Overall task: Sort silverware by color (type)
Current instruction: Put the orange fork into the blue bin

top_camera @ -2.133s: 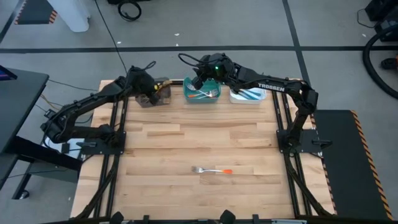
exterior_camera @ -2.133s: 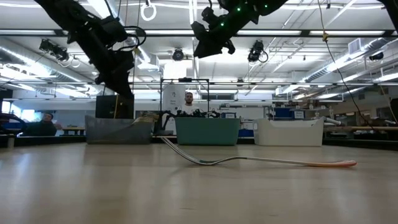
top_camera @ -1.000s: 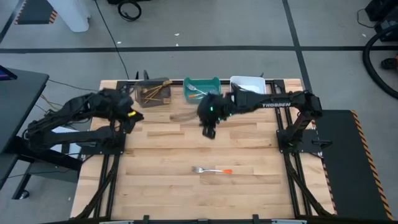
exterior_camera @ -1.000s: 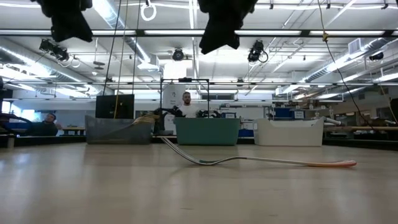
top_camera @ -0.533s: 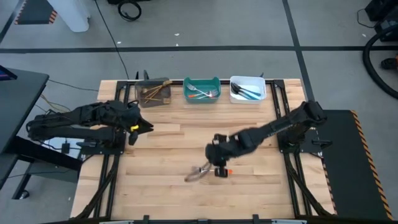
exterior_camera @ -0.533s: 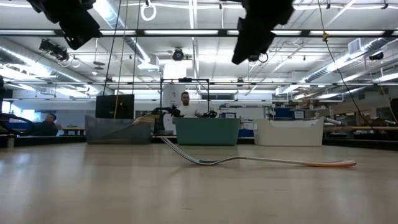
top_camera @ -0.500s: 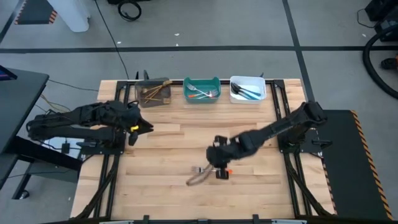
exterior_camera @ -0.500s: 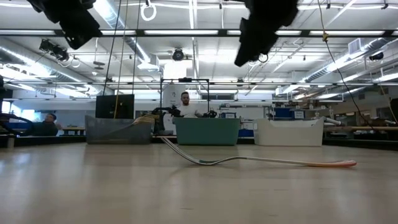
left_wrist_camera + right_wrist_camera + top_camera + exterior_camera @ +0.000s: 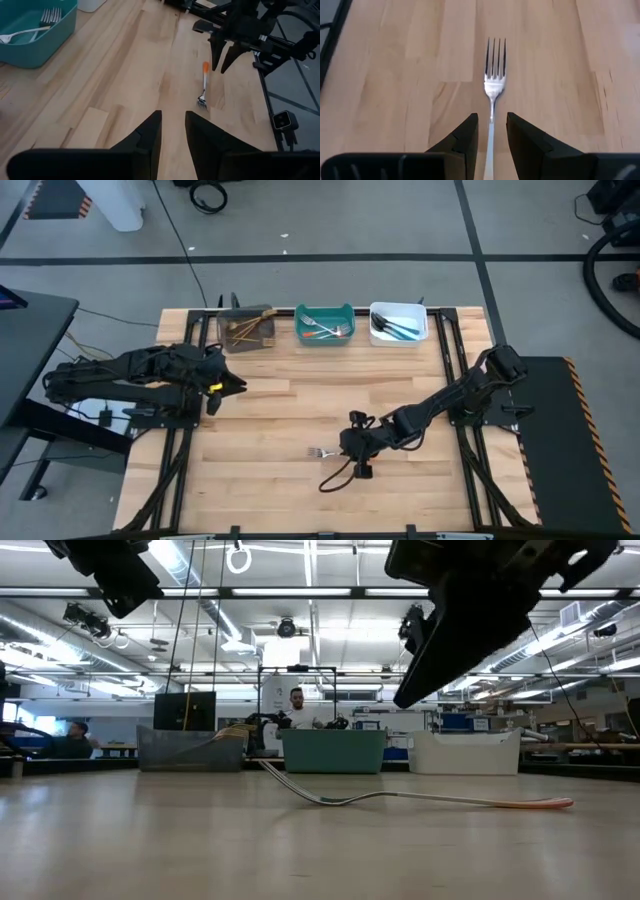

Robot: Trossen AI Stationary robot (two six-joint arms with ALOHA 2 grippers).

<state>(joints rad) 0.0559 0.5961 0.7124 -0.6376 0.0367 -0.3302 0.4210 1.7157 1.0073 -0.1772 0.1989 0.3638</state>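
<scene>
One fork lies flat on the table near its middle: silver tines (image 9: pixel 495 65) and an orange handle (image 9: pixel 205 67), seen side-on in the low view (image 9: pixel 420 799). My right gripper (image 9: pixel 350 450) hangs open just above it (image 9: pixel 408 695), fingers pointing down and toward the table's left, one on either side of the fork's shaft (image 9: pixel 491 125) without touching it. My left gripper (image 9: pixel 228 383) waits open over the table's left part, its fingers (image 9: pixel 150 135) showing table between them. More forks lie in the three bins at the far edge.
Three bins stand in a row on the far edge: grey (image 9: pixel 246 330) with gold forks, teal (image 9: pixel 325 326) with orange-handled ones, white (image 9: pixel 398 324) with blue-handled ones. Bare wood surrounds the lone fork. A person shows in the room behind (image 9: pixel 297 705).
My right gripper has swung from the teal bin toward the near edge and come down over the fork's silver shaft. My left arm has risen and drawn back from the grey bin toward the left edge and then kept still. The fork has stayed where it lay.
</scene>
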